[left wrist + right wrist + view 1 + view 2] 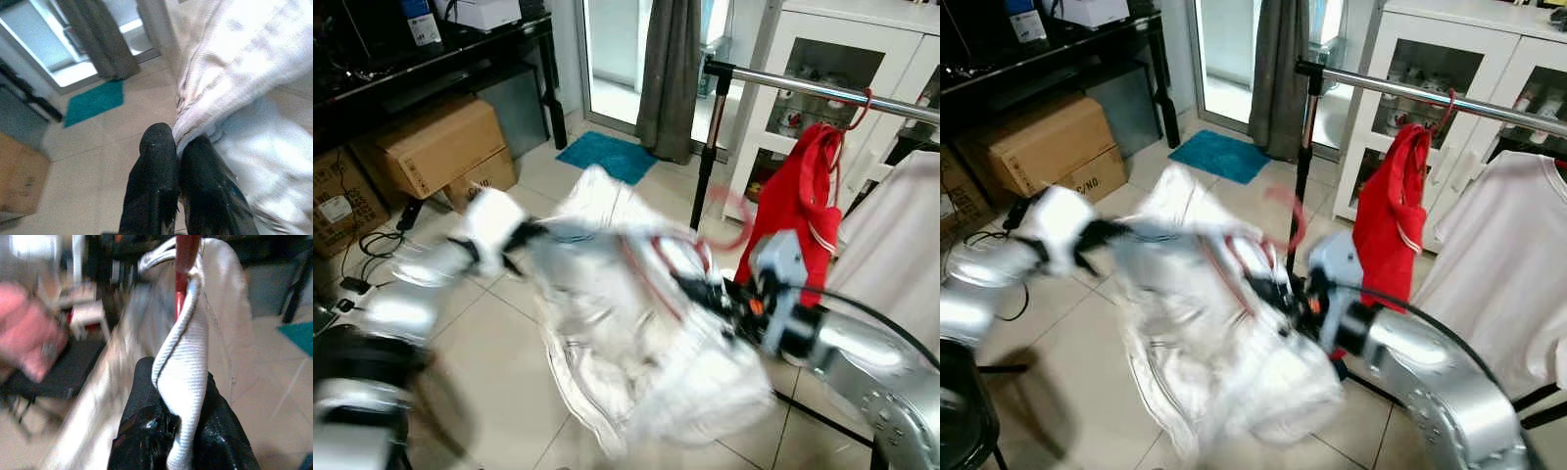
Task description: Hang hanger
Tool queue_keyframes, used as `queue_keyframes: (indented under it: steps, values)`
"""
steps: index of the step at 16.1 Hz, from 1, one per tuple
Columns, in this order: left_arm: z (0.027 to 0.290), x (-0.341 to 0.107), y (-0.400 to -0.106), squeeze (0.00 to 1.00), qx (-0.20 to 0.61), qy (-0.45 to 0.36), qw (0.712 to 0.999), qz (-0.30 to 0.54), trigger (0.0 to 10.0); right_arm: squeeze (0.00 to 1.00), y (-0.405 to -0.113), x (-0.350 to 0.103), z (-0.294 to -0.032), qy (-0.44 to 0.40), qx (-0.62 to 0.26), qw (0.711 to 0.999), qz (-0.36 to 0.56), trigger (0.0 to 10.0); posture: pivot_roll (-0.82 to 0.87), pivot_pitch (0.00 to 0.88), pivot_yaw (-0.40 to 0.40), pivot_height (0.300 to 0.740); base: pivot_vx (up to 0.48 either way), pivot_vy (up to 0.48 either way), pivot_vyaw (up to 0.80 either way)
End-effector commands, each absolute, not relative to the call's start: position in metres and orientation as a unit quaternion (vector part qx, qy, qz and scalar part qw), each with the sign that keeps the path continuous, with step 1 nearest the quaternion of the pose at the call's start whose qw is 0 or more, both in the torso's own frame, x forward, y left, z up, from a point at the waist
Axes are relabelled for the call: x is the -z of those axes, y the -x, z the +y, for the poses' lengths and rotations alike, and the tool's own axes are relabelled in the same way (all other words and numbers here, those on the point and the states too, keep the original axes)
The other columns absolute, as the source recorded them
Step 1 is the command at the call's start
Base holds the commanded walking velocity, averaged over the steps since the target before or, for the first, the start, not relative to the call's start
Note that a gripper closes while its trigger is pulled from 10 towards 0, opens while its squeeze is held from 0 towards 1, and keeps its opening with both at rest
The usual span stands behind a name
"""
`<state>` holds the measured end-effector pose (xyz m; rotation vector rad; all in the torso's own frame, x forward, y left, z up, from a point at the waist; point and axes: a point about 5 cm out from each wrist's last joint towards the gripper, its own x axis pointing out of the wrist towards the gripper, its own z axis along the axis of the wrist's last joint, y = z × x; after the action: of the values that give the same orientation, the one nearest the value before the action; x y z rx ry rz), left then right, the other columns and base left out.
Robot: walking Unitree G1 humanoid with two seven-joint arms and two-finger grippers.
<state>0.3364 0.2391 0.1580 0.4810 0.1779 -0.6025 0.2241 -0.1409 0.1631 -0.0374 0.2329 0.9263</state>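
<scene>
Tiled floor [499, 343] lay under a metal clothes rail [822, 90], where a red garment [798, 201] hung. Before the rail, both arms held up a white garment [636, 333] on a red hanger [185, 264]. Left hand [178, 147] pinched its hem; right hand [178, 401] was pressed together on its collar, beside the hanger.
</scene>
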Motion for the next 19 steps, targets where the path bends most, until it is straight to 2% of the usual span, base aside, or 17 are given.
queue_keyframes:
  steps: [1, 2, 3, 4, 6, 8, 9, 10, 11, 12, 13, 14, 15, 17, 18, 19]
  values:
    - [0.245, -0.186, -0.341, 0.00, 0.286, -0.239, 0.927, 0.048, 0.0, 0.00, -0.222, -0.164, -0.140, 0.030, -0.466, 0.878, 0.108, 0.0, -0.15, 0.000, 0.019, 0.740, 0.000, 0.000, 0.00]
    - [0.254, -0.201, -0.344, 0.00, 0.284, -0.254, 0.923, 0.044, 0.0, 0.00, -0.216, -0.161, -0.140, 0.040, -0.497, 0.858, 0.123, 0.0, -0.15, 0.000, 0.019, 0.740, 0.000, 0.000, 0.00]
    - [0.257, -0.204, -0.344, 0.00, 0.283, -0.259, 0.922, 0.044, 0.0, 0.00, -0.214, -0.160, -0.140, 0.041, -0.506, 0.852, 0.127, 0.0, -0.15, 0.000, 0.019, 0.740, 0.000, 0.000, 0.00]
    - [0.271, -0.217, -0.350, 0.00, 0.267, -0.264, 0.926, 0.046, 0.0, 0.00, -0.204, -0.160, -0.140, 0.033, -0.545, 0.826, 0.138, 0.0, -0.15, 0.000, 0.014, 0.740, 0.000, 0.000, 0.00]
    - [0.282, -0.227, -0.357, 0.00, 0.248, -0.233, 0.939, 0.043, 0.0, 0.00, -0.194, -0.165, -0.141, 0.002, -0.580, 0.803, 0.136, 0.0, -0.15, 0.000, 0.016, 0.740, 0.000, 0.000, 0.00]
    - [0.288, -0.227, -0.361, 0.00, 0.227, -0.200, 0.952, 0.046, 0.0, 0.00, -0.193, -0.172, -0.143, -0.029, -0.585, 0.802, 0.117, 0.0, -0.15, 0.000, 0.018, 0.740, 0.000, 0.000, 0.00]
    - [0.290, -0.217, -0.363, 0.00, 0.218, -0.156, 0.962, 0.058, 0.0, 0.00, -0.198, -0.182, -0.145, -0.071, -0.574, 0.812, 0.080, 0.0, -0.16, 0.000, 0.024, 0.740, 0.000, 0.000, 0.00]
    - [0.283, -0.196, -0.363, 0.00, 0.232, -0.119, 0.962, 0.084, 0.0, 0.00, -0.206, -0.190, -0.146, -0.104, -0.548, 0.829, 0.043, 0.0, -0.16, 0.000, 0.030, 0.740, 0.000, 0.000, 0.00]
    - [0.279, -0.187, -0.362, 0.00, 0.241, -0.110, 0.960, 0.094, 0.0, 0.00, -0.209, -0.192, -0.147, -0.113, -0.536, 0.836, 0.032, 0.0, -0.16, 0.000, 0.030, 0.740, 0.000, 0.000, 0.00]
    - [0.267, -0.165, -0.359, 0.00, 0.267, -0.099, 0.951, 0.116, 0.0, 0.00, -0.218, -0.195, -0.149, -0.130, -0.500, 0.856, 0.012, 0.0, -0.16, 0.000, 0.030, 0.740, 0.000, 0.000, 0.00]
    - [0.245, -0.138, -0.353, 0.00, 0.303, -0.087, 0.939, 0.139, 0.0, 0.00, -0.230, -0.199, -0.151, -0.155, -0.450, 0.880, -0.006, 0.0, -0.16, 0.000, 0.037, 0.740, 0.000, 0.000, 0.00]
    - [0.233, -0.128, -0.350, 0.00, 0.323, -0.080, 0.932, 0.145, 0.0, 0.00, -0.234, -0.200, -0.151, -0.166, -0.431, 0.887, -0.010, 0.0, -0.16, 0.000, 0.037, 0.740, 0.000, 0.000, 0.00]
    - [0.208, -0.112, -0.344, 0.00, 0.359, -0.068, 0.919, 0.148, 0.0, 0.00, -0.239, -0.202, -0.150, -0.178, -0.413, 0.893, -0.015, 0.0, -0.16, 0.000, 0.036, 0.740, 0.000, 0.000, 0.00]
    - [0.170, -0.095, -0.330, 0.00, 0.405, -0.078, 0.899, 0.147, 0.3, 0.00, -0.247, -0.200, -0.146, -0.153, -0.387, 0.909, -0.001, 0.0, -0.16, 0.000, 0.034, 0.740, 0.000, 0.000, 0.00]
    - [0.157, -0.094, -0.323, 0.00, 0.423, -0.075, 0.893, 0.135, 10.0, 0.00, -0.249, -0.198, -0.143, -0.125, -0.383, 0.915, 0.010, 0.0, -0.16, 0.000, 0.039, 0.740, 0.000, 0.000, 0.00]
    - [0.155, -0.096, -0.317, 1.00, 0.433, -0.074, 0.890, 0.120, 10.0, 0.00, -0.249, -0.196, -0.142, -0.101, -0.378, 0.920, 0.020, 0.0, -0.16, 0.000, 0.045, 0.740, 0.000, 0.000, 0.00]
